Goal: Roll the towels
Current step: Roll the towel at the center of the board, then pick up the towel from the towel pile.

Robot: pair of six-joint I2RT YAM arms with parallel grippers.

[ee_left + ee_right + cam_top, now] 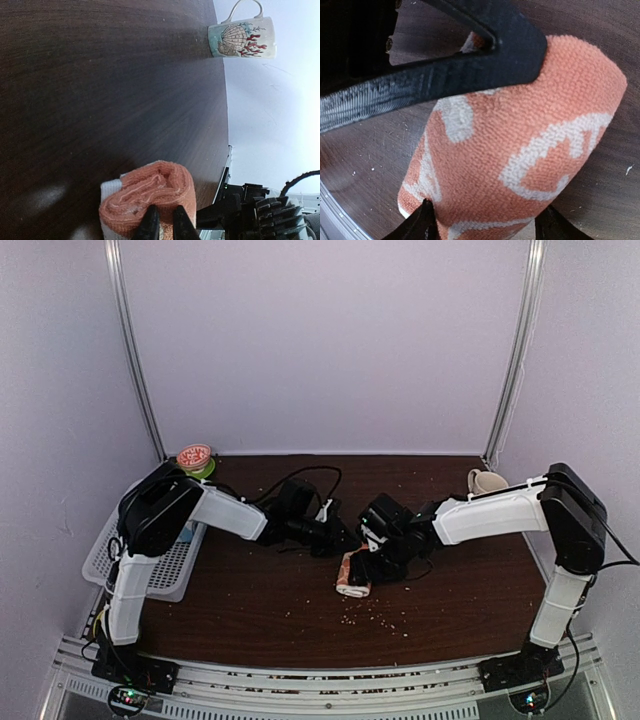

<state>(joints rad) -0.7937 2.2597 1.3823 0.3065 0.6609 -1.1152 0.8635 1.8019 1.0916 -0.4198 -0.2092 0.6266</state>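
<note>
The rolled towel lies on the counter near its middle, right between my two arms. My left gripper is at the roll's open end, its fingers nearly together and pinching a fold of the cloth. My right gripper straddles the roll, one finger against each flank; I cannot tell whether it is squeezing. Both arms have their elbows raised and their forearms reaching inward, meeting over the towel. A mug stands well apart at the far right.
</note>
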